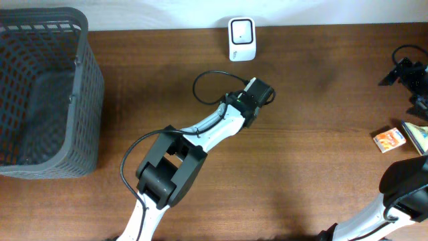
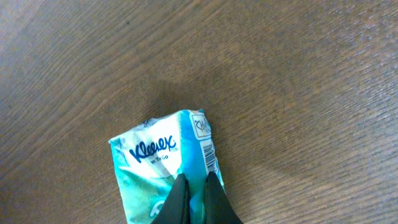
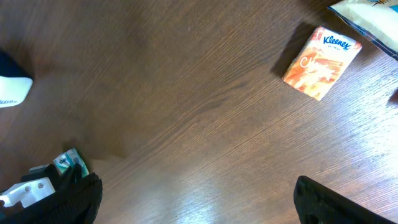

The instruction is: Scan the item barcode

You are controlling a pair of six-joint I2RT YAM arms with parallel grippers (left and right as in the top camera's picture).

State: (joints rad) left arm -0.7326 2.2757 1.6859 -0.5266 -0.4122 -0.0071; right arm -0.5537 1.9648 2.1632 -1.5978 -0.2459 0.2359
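Left gripper (image 2: 196, 180) tight on teal tissue pack (image 2: 155, 152); right gripper (image 3: 196, 202) wide apart; scanner (image 1: 241, 30) beyond.

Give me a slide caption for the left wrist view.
Left fingers pinch a teal Kleenex pack on the wood table.

Evenly lit brown wooden table (image 1: 314, 154), a white strip (image 1: 154, 13) beyond its far edge.

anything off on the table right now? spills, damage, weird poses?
Nothing spilled or broken. The only oddity is the teal Kleenex pack: its wrapper looks wrinkled, and the left gripper pinches it at just one end. The orange Kleenex pack lies flat and looks intact.
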